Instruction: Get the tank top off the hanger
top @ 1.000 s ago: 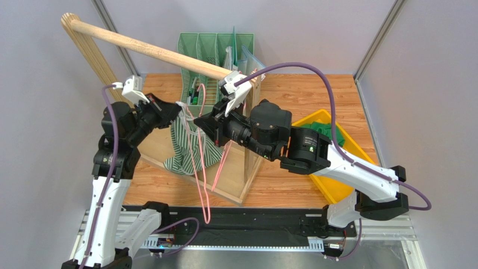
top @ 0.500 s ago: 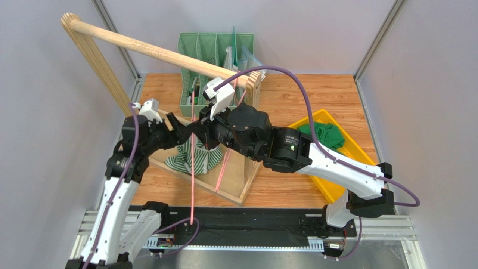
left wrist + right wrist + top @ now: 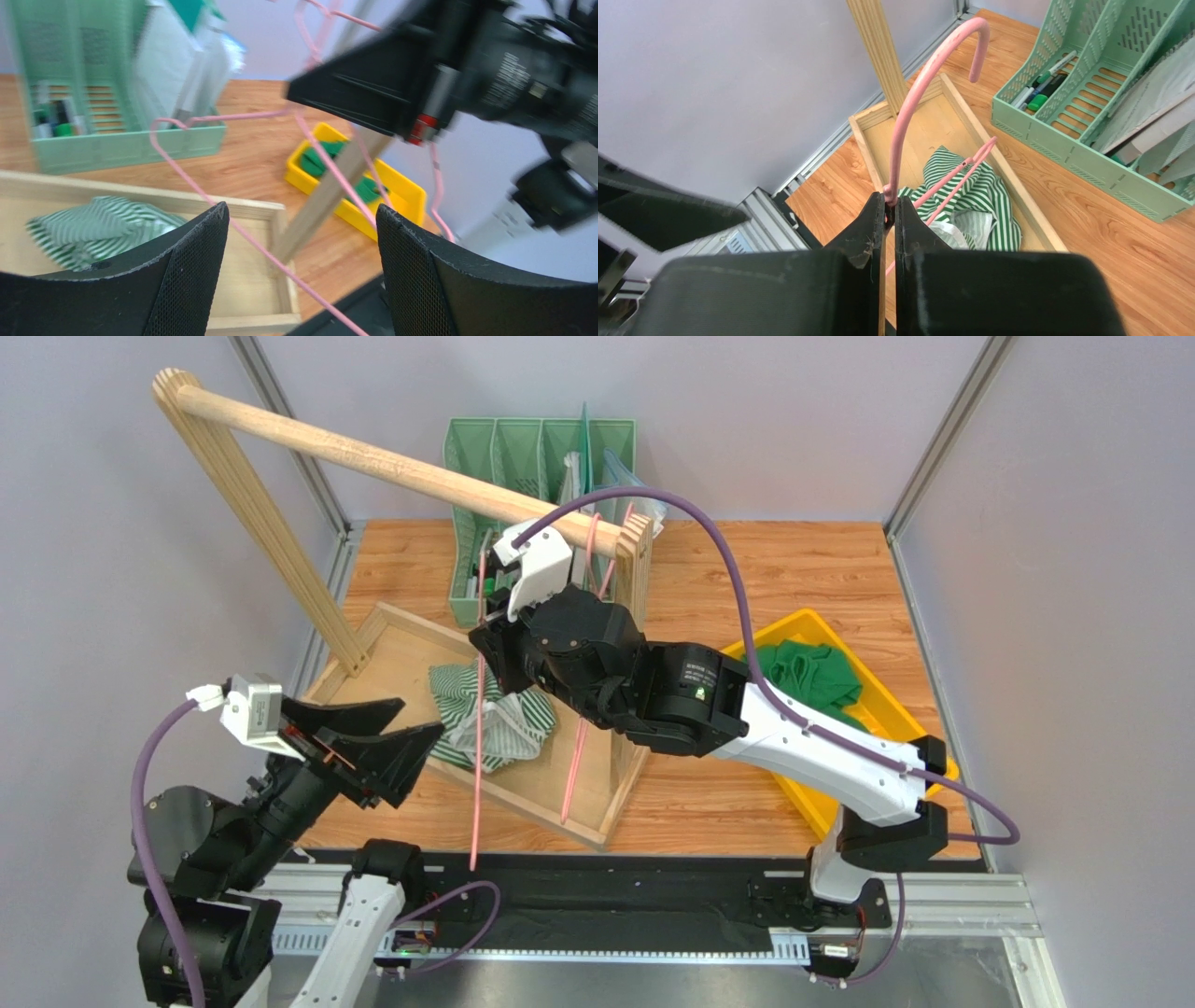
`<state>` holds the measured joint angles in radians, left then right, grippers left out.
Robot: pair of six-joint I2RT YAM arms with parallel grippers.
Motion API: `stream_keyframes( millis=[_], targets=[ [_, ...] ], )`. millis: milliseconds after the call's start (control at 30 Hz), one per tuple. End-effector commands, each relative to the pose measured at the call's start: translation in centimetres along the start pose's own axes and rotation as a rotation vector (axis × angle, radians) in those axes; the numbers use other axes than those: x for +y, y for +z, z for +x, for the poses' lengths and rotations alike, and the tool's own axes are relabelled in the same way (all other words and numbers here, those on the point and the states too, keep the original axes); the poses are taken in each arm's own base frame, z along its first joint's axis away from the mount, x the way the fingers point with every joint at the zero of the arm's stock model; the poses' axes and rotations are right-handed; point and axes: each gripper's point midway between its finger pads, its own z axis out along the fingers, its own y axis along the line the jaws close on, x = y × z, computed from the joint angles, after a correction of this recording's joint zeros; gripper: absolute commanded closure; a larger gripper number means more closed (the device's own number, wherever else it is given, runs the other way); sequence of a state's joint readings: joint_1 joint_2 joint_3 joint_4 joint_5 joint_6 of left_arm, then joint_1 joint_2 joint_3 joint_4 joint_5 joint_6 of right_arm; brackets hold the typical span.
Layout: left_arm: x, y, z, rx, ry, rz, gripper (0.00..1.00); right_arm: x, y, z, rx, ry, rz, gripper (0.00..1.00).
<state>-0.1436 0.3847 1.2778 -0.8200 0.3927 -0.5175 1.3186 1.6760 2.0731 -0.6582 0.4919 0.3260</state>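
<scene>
The green-and-white striped tank top (image 3: 484, 724) lies crumpled in the wooden tray (image 3: 382, 619), also seen from the left wrist (image 3: 98, 227) and the right wrist (image 3: 980, 203). My right gripper (image 3: 485, 637) is shut on the pink hanger (image 3: 917, 98) just below its hook, above the tray. The hanger's thin wires (image 3: 477, 784) run down over the cloth; whether they still thread through it I cannot tell. My left gripper (image 3: 418, 724) is open and holds nothing, drawn back to the near left of the tray, with a hanger wire (image 3: 231, 224) crossing in front of its jaws (image 3: 302, 208).
A wooden clothes rack (image 3: 351, 455) spans the tray from far left to its post (image 3: 634, 546). A green desk organizer (image 3: 540, 462) stands at the back. A yellow bin (image 3: 758, 637) with green cloth (image 3: 807, 672) sits at the right, under the right arm.
The left gripper opened, let go of the tank top and pulled back to the near left. The tank top dropped into the tray. The right gripper lowered the hanger a little.
</scene>
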Motion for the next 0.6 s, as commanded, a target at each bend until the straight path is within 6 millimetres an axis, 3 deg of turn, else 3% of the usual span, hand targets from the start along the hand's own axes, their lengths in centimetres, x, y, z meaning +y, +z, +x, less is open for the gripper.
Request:
stream_keyframes(
  millis=[0,33,233,367,567],
  targets=[
    [-6.0,0.0,0.5,0.113,0.004,0.361,0.19,-0.9,-0.6,-3.0,-0.067,0.036,0.067,1.00],
    [-7.2,-0.6,0.7,0.138,0.010,0.437,0.19,-1.1,-0.4,-3.0,-0.067,0.031,0.082,1.00],
    [-8.8,-1.4,0.6,0.160,0.023,0.530,0.19,-2.4,0.0,-3.4,-0.086,0.009,0.161,1.00],
    [-7.7,0.0,0.7,0.183,-0.017,0.479,0.19,-2.3,0.6,-3.1,-0.081,0.000,0.169,1.00],
    [-5.5,2.4,1.8,0.231,-0.088,0.399,0.27,-1.6,0.9,-2.8,-0.067,0.000,0.137,1.00]
  ],
)
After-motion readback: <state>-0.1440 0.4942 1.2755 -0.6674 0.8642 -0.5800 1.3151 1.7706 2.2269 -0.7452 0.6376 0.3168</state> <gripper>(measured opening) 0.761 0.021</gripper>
